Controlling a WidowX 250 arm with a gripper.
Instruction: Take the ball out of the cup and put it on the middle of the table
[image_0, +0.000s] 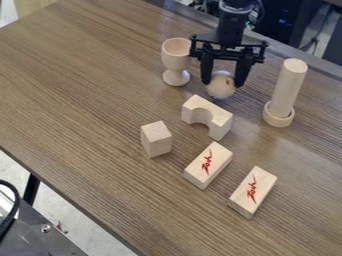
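Ball (221, 89) btwn jaws — partly hid, arm (232, 22) cropped

Big brown wood counter (87, 75) with stripes. Light gray floor (57, 200) below, near a black leg (31, 188). Behind, dark stuff (275, 34) with tiny blue lights (282, 21).

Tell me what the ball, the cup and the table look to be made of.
Ball: likely unpainted wood, pale tan and smooth, with a dark knot-like spot. Cup: apparently turned wood, pale and matte, with a rounded stem and foot. Table: brown with streaky grain and a slight sheen; real wood or a wood-look laminate, I can't tell.
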